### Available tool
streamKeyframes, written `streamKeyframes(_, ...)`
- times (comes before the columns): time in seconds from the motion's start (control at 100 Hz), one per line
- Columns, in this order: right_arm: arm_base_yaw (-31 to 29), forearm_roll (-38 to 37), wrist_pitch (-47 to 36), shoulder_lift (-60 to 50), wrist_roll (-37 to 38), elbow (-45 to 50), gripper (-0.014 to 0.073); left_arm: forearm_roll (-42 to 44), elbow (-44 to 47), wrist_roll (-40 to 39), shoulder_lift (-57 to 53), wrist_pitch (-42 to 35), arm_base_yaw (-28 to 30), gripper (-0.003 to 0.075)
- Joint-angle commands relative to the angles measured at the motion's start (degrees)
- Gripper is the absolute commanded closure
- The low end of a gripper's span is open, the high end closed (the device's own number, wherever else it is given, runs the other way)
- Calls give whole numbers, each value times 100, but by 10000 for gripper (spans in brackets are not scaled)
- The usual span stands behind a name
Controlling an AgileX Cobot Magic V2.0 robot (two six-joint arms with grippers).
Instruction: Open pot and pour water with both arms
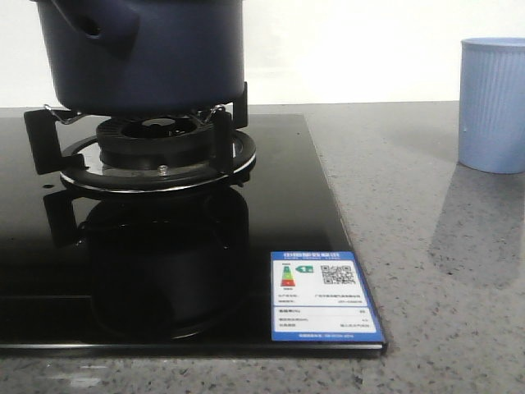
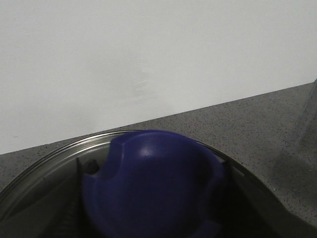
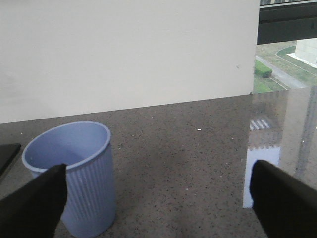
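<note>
The dark navy pot stands on the burner at the back left, its stubby handle towards me; its top is cut off by the frame. The left wrist view looks closely at the lid's blue knob and the lid's metal rim. The left gripper's fingers are lost in the dark round the knob. The right gripper is open and empty above the counter, its left finger beside the light blue ribbed cup. No arm shows in the front view.
The burner's pan support sits on a black glass hob with a blue energy label at its front right corner. The cup stands at the far right on the grey speckled counter. A white wall is behind.
</note>
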Motion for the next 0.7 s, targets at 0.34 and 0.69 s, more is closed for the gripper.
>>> streamKeyframes(0.34,-18,-8,-305,3,-6,-157,-62,-17,-211,-29,-217,-393,-44,148)
streamKeyframes(0.69,501,-369,-628,3,-6,-168,-62,-19,-211,-29,-1163,-339,34,131)
